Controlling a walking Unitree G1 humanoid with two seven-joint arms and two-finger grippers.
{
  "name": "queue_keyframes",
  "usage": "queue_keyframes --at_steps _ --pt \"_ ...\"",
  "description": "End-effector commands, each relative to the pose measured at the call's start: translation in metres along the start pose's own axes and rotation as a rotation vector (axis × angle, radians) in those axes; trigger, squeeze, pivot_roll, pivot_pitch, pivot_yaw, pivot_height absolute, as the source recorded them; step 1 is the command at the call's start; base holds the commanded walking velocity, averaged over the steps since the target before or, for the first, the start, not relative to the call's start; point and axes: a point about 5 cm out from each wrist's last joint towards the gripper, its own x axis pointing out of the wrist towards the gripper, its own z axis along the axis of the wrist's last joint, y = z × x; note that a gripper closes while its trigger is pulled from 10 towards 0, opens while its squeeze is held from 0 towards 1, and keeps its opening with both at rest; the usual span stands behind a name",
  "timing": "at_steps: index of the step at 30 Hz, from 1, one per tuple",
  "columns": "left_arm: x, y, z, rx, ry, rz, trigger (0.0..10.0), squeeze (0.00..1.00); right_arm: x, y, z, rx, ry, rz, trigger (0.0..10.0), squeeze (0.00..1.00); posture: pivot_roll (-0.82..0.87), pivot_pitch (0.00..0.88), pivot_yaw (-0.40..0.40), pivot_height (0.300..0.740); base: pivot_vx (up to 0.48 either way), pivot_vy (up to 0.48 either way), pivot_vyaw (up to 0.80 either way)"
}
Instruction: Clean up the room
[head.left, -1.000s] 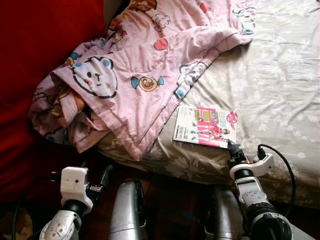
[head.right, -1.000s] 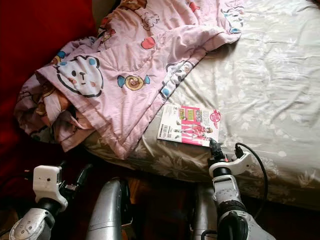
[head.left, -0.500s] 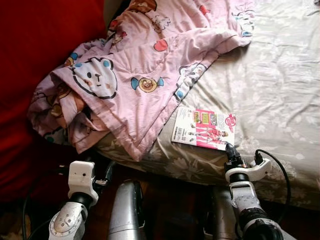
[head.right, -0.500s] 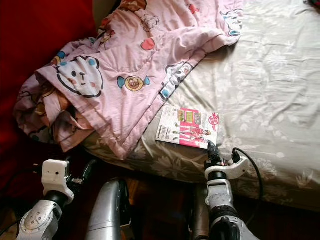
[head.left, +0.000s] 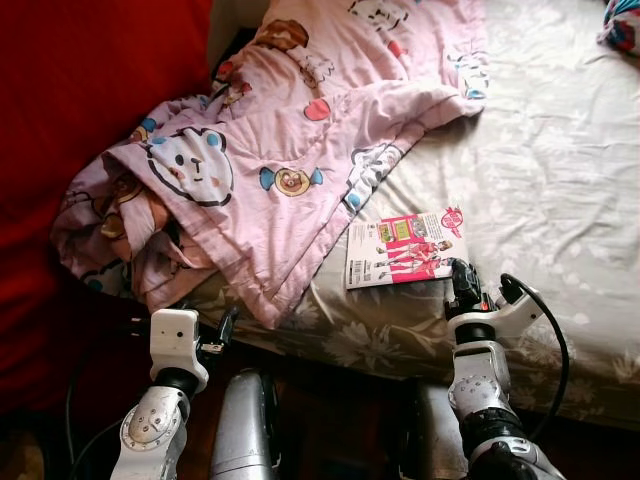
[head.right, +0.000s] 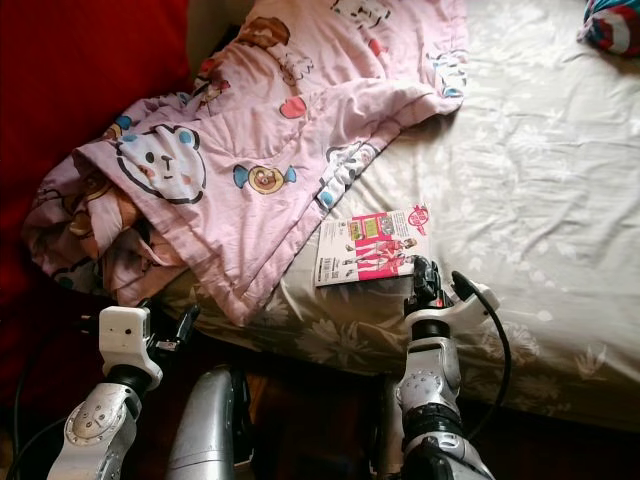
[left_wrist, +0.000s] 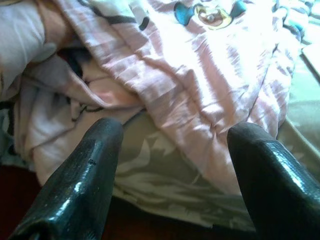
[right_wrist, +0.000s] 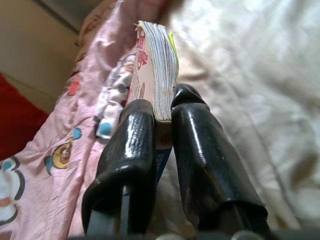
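The right gripper (right_wrist: 162, 112) is pinching the near corner of the booklet (head.left: 398, 248) held up off the bed (head.left: 560, 200), while the left gripper (left_wrist: 175, 140) is hanging spread before the rumpled pink blanket (head.left: 290, 150), tidying apparently barely begun.

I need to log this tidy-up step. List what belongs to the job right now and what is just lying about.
In the job:
- book, pink cover, held above the bed near its edge
- right gripper, shut on the book's edge
- left gripper, open, near the quilt's hanging edge

Lying about:
- pink cartoon quilt, rumpled
- floral bedsheet
- colourful bundle, far corner
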Motion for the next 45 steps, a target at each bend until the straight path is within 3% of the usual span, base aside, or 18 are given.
queue_keyframes --at_steps 1,2,4,5,12,14,30,40,45 --pt "0.001 0.001 -0.006 -0.016 0.003 0.031 10.0 0.00 -0.002 0.008 -0.002 -0.131 0.035 0.050 1.3 0.00 0.02 0.143 0.007 0.564 0.000 0.000 0.00" --pt "0.002 0.001 -0.006 -0.021 0.002 0.036 10.0 0.00 -0.002 0.009 -0.002 -0.155 0.042 0.055 2.9 0.00 0.01 0.144 0.000 0.564 0.000 0.000 0.00" --pt "0.003 0.001 -0.006 -0.024 0.000 0.038 10.0 0.00 -0.002 0.010 -0.001 -0.170 0.045 0.057 2.9 0.00 0.01 0.144 0.000 0.564 0.000 0.000 0.00" --pt "0.003 0.001 -0.006 -0.032 -0.003 0.045 10.0 0.00 -0.001 0.012 0.001 -0.209 0.047 0.067 10.0 0.00 0.00 0.141 -0.010 0.564 0.000 0.000 0.00" --pt "-0.005 0.003 -0.015 -0.078 0.011 0.097 10.0 0.00 0.002 0.027 0.011 -0.408 0.029 0.154 10.0 0.00 -0.01 0.122 -0.037 0.584 0.000 0.000 0.00" --pt "-0.006 0.003 -0.016 -0.080 0.011 0.100 10.0 0.00 0.002 0.028 0.011 -0.423 0.032 0.157 10.0 0.00 -0.01 0.122 -0.037 0.589 0.000 0.000 0.00" --pt "-0.011 0.007 -0.042 -0.130 0.084 0.149 10.0 0.00 -0.006 0.028 0.009 -0.466 0.050 0.152 10.0 0.00 -0.02 0.072 -0.043 0.659 0.000 0.000 0.00" --pt "-0.014 0.002 -0.054 -0.160 0.107 0.157 10.0 0.00 -0.010 0.027 0.008 -0.485 0.066 0.157 10.0 0.00 -0.02 0.028 -0.050 0.729 0.000 0.000 0.00" --pt "-0.014 0.000 -0.056 -0.166 0.111 0.151 10.0 0.00 -0.011 0.023 0.007 -0.502 0.088 0.135 10.0 0.00 -0.02 0.011 -0.046 0.739 0.000 0.000 0.00"
